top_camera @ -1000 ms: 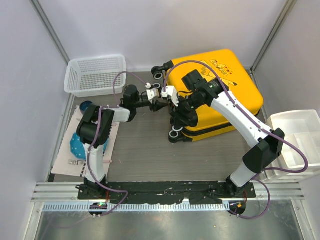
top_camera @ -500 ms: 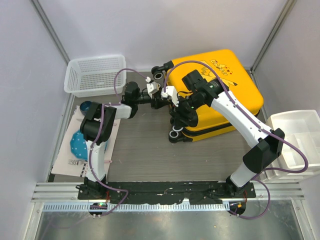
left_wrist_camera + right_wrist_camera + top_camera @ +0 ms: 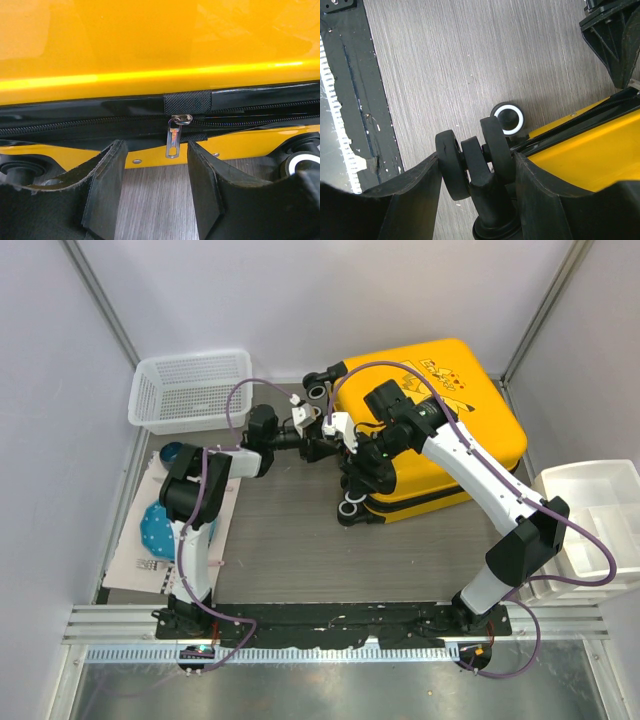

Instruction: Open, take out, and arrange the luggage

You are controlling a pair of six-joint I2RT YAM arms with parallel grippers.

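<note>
The luggage [image 3: 455, 425] is lying flat and partly unzipped at the far right of the table [image 3: 290, 550], its wheeled end pointing left. The cartoon print [image 3: 447, 372] on the yellow lid is carrying lettering too small to read. The left arm is bending up from its base and reaching level to the right, setting the left gripper [image 3: 322, 447] against the case's side. Its wrist camera is showing what the overhead view is not: the fingers [image 3: 107, 185] are standing apart, holding nothing, with the metal zip pull [image 3: 173, 139] hanging from the black zip band [image 3: 75, 125] just beyond the gap. The right arm is arching over the lid and dipping the right gripper [image 3: 353, 480] onto the near left corner. Only its wrist view is showing the grip: the jaws are pressing on both sides of a black twin caster [image 3: 470, 167], with a white-ringed wheel [image 3: 508, 118] sitting just behind it.
</note>
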